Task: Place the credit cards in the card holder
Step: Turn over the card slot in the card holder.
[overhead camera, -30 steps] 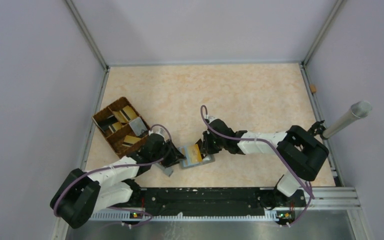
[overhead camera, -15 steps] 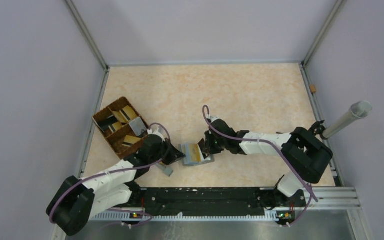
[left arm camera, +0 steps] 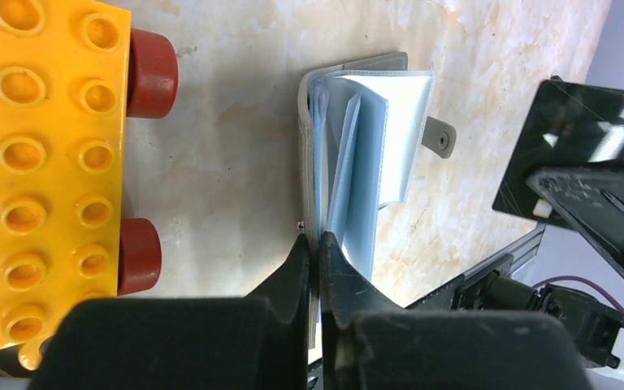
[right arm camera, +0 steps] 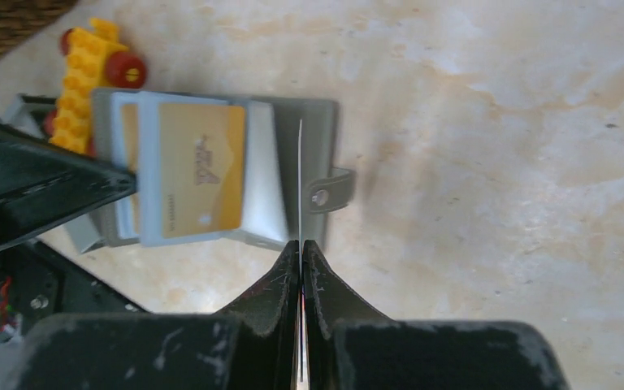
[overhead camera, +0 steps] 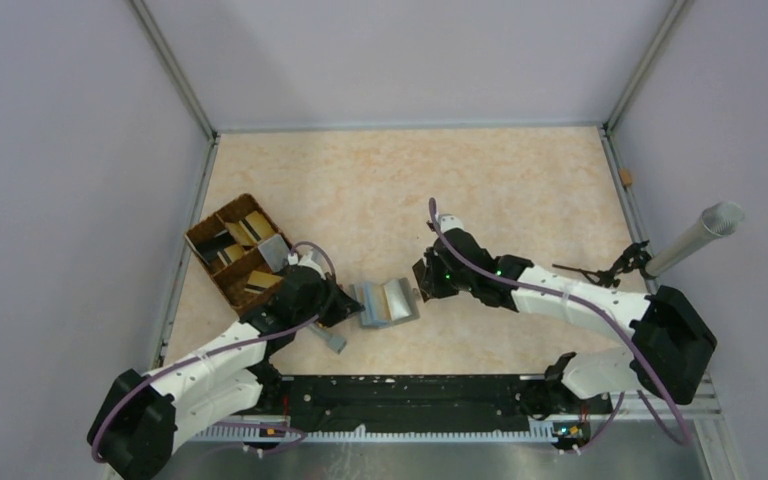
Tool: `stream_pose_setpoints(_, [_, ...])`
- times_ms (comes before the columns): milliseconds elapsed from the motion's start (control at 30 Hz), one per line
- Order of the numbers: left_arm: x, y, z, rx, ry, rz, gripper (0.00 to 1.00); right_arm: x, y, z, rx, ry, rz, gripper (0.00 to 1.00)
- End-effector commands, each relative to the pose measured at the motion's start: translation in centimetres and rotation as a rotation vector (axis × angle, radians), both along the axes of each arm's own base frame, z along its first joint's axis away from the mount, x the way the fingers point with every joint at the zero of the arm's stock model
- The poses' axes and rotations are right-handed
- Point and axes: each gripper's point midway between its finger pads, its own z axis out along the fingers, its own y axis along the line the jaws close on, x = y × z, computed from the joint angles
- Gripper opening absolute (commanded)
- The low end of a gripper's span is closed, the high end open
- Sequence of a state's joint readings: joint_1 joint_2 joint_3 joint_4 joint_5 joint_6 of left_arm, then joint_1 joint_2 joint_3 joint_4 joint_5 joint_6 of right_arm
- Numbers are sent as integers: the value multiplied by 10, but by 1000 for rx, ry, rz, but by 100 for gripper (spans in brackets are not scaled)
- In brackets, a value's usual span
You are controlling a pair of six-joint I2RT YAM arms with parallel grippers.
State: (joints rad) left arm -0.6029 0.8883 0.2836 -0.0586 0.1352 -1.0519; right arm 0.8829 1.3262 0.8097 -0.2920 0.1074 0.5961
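Risk of sliding across the worktop (overhead camera: 480,190) or folding shut for the card holder (overhead camera: 385,302), half open at low centre of the top view; likely cause, an off-line strike against a pocket lip. Left end effector (left arm camera: 318,244): clenched on the holder's edge. Right end effector (right arm camera: 301,248): clenched, grasping one dark credit card (left arm camera: 565,146) edge-on, just beside the snap tab (right arm camera: 325,195).

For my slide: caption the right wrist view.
Right gripper pinches a card edge-on at the open card holder holding a gold card.
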Motion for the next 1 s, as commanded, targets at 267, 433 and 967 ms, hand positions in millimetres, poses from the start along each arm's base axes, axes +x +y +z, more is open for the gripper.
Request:
stream_pose_setpoints(267, [12, -1, 21, 3, -53, 15, 0, -22, 104, 63, 295, -16, 131, 0])
stream_pose_setpoints(433, [12, 0, 21, 2, -54, 18, 0, -32, 127, 54, 299, 8, 111, 0])
stream_pose_setpoints(967, [11, 2, 22, 0, -54, 27, 0, -32, 142, 4, 148, 32, 71, 0])
